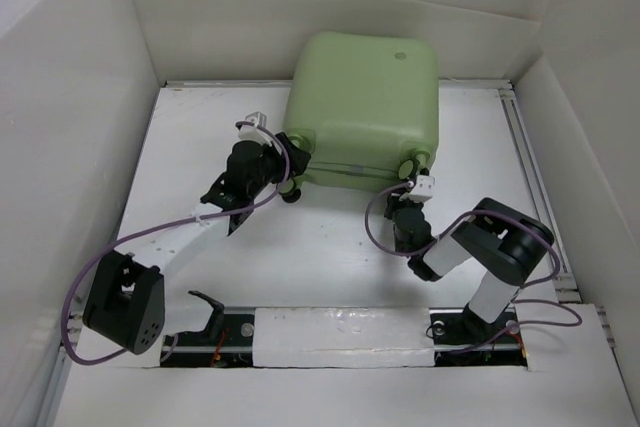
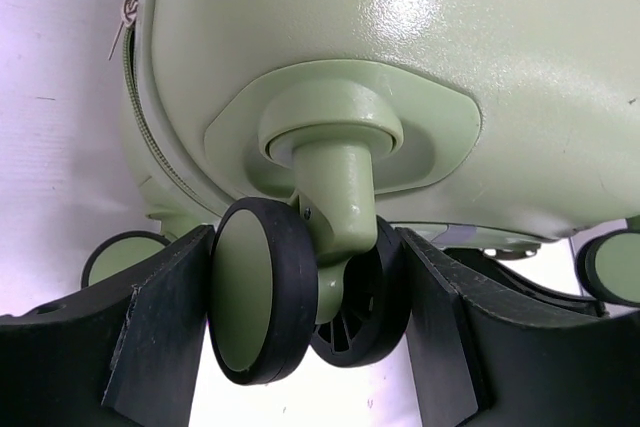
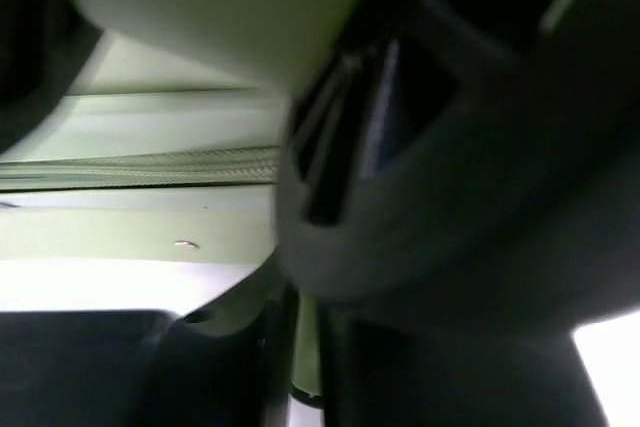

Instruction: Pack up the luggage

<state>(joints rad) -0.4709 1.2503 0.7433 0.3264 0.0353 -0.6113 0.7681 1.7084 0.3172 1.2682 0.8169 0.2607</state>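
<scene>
We see bright, even overhead light on the white table [image 1: 330, 267], shadows soft. Glare spots the suitcase [image 2: 420, 57] in the left wrist view. The right wrist view is dim and badly blurred.

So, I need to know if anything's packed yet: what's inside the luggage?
Nothing inside shows. The luggage lies closed on the table, and its zip runs along the seam, so the shell hides any contents.

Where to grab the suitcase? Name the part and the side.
Grip a caster wheel on the near edge of the suitcase, coming from the arms' side. The shell is broad and rounded; the wheels jut out on a stem, narrow enough for a hand to span.
</scene>
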